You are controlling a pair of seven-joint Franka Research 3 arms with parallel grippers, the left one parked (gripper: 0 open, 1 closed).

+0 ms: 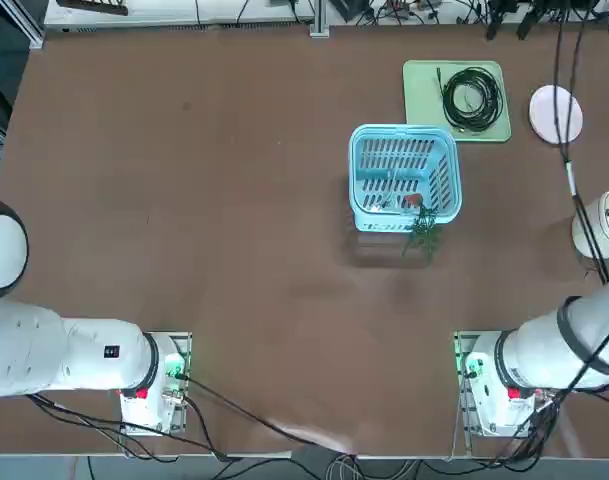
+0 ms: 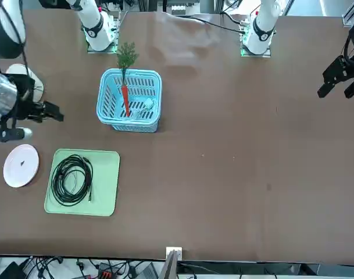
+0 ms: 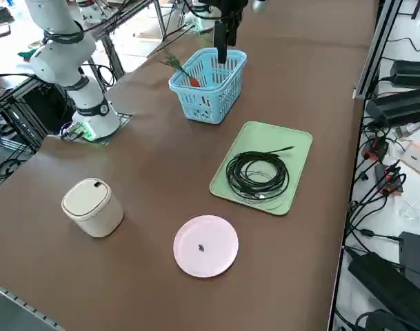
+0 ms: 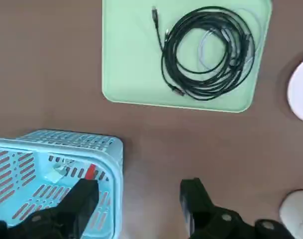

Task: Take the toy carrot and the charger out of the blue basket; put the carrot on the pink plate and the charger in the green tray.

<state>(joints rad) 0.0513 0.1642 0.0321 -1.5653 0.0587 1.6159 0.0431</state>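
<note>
The blue basket stands mid-table. Inside it the toy carrot leans on the wall, its green tuft sticking out over the rim. Beside the carrot, on the basket floor, lies the whitish charger. The green tray sits beyond the basket. To its right lies the pink plate. My right gripper hangs high, open and empty, one finger over the basket's corner.
A coiled black cable lies in the green tray. A white cylinder-shaped bin stands near the table's right edge, close under my right arm. Loose cables run along the far and right edges.
</note>
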